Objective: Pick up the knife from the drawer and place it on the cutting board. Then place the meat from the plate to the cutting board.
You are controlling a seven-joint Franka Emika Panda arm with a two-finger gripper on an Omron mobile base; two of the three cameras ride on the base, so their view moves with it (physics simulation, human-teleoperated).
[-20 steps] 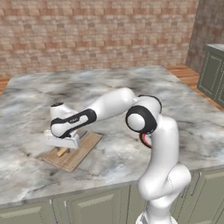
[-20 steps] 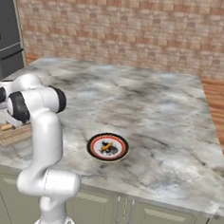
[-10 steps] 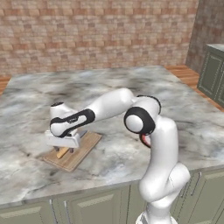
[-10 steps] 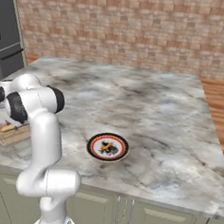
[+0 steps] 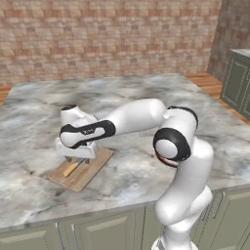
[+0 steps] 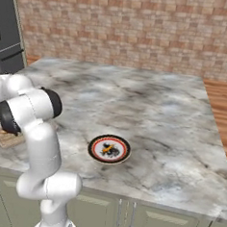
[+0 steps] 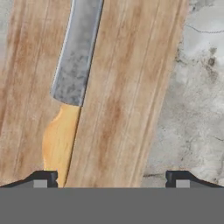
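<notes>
The knife (image 7: 70, 92) lies flat on the cutting board (image 7: 127, 87); in the hand view its long line runs almost straight up and down the picture, leaning a little to the right at the top; the grey-blue blade points up and away from the hand, and the tan-orange handle points back down toward the finger tips; the knife lies the same way as the grain lines of the board.

The gripper (image 7: 111, 178) hangs just above the board with its two finger tips wide apart and nothing between them; the knife handle ends right beside the left-hand finger tip (image 7: 43, 177) in that picture; the other finger tip sits out past the board's edge, over the grey marble counter (image 7: 197, 87); so the knife lies off to one side of the hand, not in the middle of the gap.

In the left base view the gripper (image 5: 77, 155) is low over the cutting board (image 5: 93, 168), and the orange handle of the knife (image 5: 71, 169) pokes out under it toward the front of the counter (image 5: 146, 97).

In the right base view the plate (image 6: 109, 149) sits on the counter well apart from the board, with the dark meat (image 6: 110, 149) on it.
</notes>
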